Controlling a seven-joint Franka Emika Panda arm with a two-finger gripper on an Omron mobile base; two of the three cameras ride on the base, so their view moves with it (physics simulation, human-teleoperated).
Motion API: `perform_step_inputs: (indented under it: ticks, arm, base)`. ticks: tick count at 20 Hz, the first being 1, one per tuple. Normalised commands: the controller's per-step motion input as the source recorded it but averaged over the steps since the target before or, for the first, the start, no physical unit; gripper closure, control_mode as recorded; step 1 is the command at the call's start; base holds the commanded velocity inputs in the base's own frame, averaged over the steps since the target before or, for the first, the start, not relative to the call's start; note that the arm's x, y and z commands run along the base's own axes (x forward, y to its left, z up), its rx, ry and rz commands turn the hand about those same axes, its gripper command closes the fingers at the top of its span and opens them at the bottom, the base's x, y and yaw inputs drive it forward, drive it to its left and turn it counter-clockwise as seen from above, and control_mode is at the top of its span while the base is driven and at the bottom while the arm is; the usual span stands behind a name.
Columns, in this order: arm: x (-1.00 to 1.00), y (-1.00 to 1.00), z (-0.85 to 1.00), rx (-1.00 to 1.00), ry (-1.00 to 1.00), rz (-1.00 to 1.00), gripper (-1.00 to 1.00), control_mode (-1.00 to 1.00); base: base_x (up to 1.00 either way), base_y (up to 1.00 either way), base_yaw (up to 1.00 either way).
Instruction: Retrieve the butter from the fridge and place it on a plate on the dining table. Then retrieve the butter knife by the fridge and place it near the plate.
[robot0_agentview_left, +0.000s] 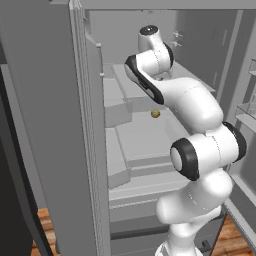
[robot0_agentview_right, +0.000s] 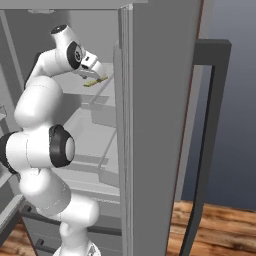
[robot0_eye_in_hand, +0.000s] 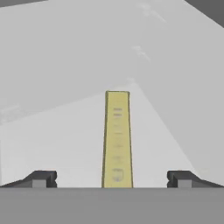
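Observation:
The fridge (robot0_agentview_left: 50, 125) stands open and my arm reaches onto an upper shelf inside it. The butter (robot0_eye_in_hand: 117, 140), a thin yellow stick, lies flat on that grey shelf and runs straight away from the hand. My gripper (robot0_eye_in_hand: 113, 179) is open, one dark fingertip on each side of the stick's near end and well apart from it. From the right base view, the butter (robot0_agentview_right: 96, 81) lies just under the gripper (robot0_agentview_right: 92, 74) on the shelf, left of the open door (robot0_agentview_right: 155, 100).
A round yellowish-brown ball of food (robot0_agentview_left: 155, 114) sits on a lower shelf behind my arm. Open fridge doors flank the arm on both sides. A long dark handle (robot0_agentview_right: 210, 125) runs down the right door. Wood floor (robot0_agentview_right: 215, 225) shows below.

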Motion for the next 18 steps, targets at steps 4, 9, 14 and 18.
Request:
perform_step_inputs:
  ticks: [4, 9, 14, 18]
  arm:
    - [0.03, -0.01, -0.31, 0.00, 0.00, -0.03, -1.00, -1.00]
    - [0.20, -0.08, -0.37, 0.00, 0.00, 0.00, -1.00, -1.00]
    - [0.10, -0.04, -0.14, 0.03, 0.00, 0.00, -1.00, -1.00]
    - [0.00, -0.01, -0.26, 0.03, 0.01, 0.00, 1.00, -1.00]
  base:
    - [0.00, 0.00, 0.00]
    - [0.00, 0.00, 0.00]
    - [0.00, 0.00, 0.00]
    - [0.00, 0.00, 0.00]
